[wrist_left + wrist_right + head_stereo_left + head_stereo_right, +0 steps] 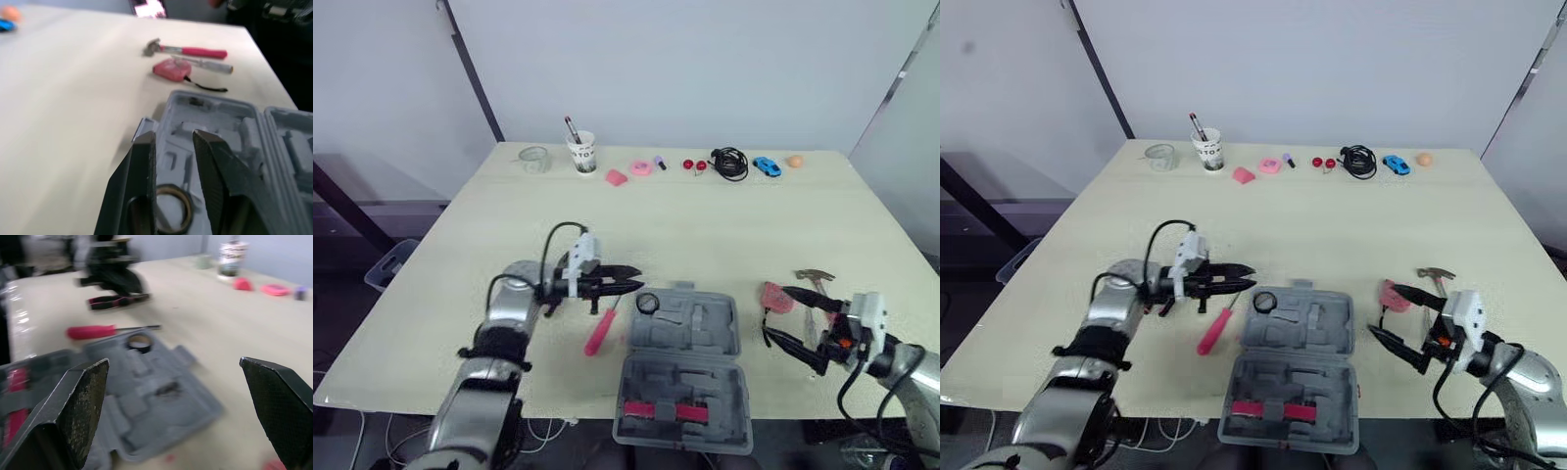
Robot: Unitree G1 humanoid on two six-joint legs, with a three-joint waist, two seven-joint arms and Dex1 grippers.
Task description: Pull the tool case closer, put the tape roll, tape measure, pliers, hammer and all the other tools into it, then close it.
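Pale tabletop, with the open tool case (685,362) between the arms. The right gripper (775,315), fingers spread wide and empty, has the tape measure (772,299) just ahead of its fingertips. The left gripper (636,284), narrowly parted, hovers beside the tape roll (648,303) lying in the case.

Open tool case (705,338) hogs my near middle, screwdriver (599,331) just left of it, tape measure (776,297) and hammer (815,277) off its right. Rest of the table (724,220) is wide open up to the far-edge clutter (730,163).
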